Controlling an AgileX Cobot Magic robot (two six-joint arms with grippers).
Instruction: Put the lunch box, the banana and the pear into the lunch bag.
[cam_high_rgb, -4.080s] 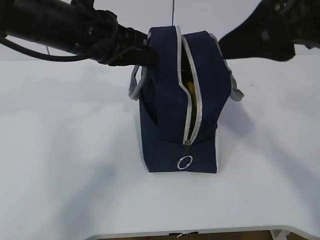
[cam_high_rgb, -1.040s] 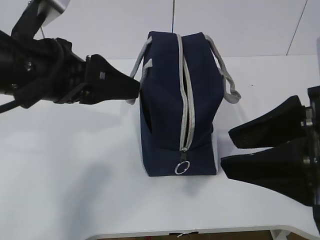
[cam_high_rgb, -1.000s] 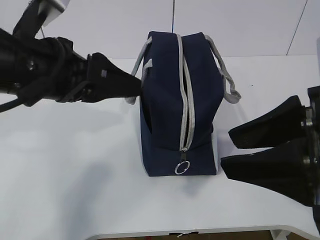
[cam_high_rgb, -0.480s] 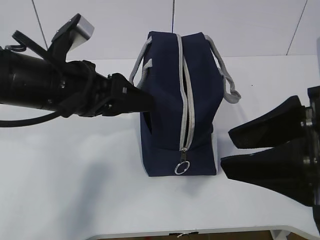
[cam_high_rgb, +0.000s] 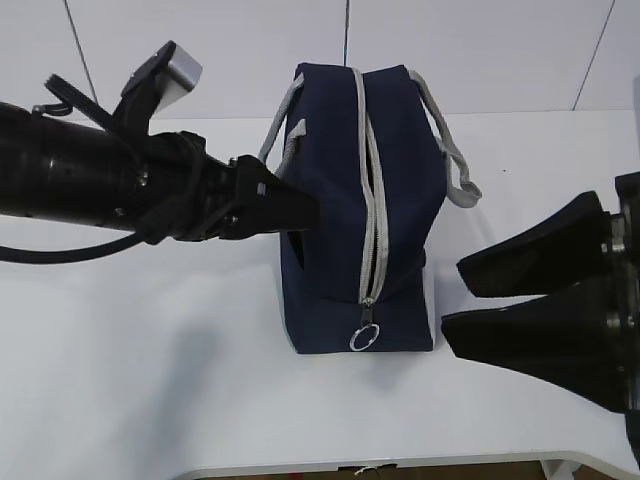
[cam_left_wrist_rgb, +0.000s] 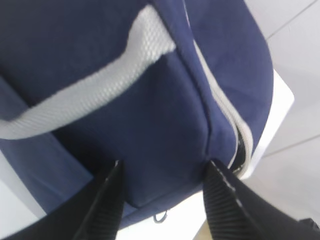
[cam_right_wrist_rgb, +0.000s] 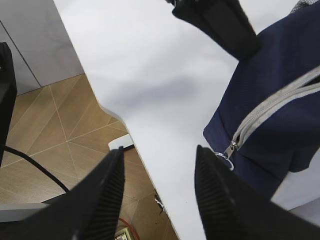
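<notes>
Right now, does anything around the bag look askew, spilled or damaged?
Nothing stands out. The lunch bag stands upright on the white table, zipper mostly closed with a narrow dark gap still showing. The left gripper is open against the bag's side; the right gripper is open, clear of it.

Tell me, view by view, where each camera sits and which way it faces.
Exterior: in front, above table height, looking down at the lunch bag; left gripper against its side, right gripper beside it.
Left wrist: on the left arm, close against the bag's navy side and grey handle; both fingers frame it.
Right wrist: on the right arm, facing the table edge, floor and bag end.
Shared: exterior and right wrist both show the ring pull.
</notes>
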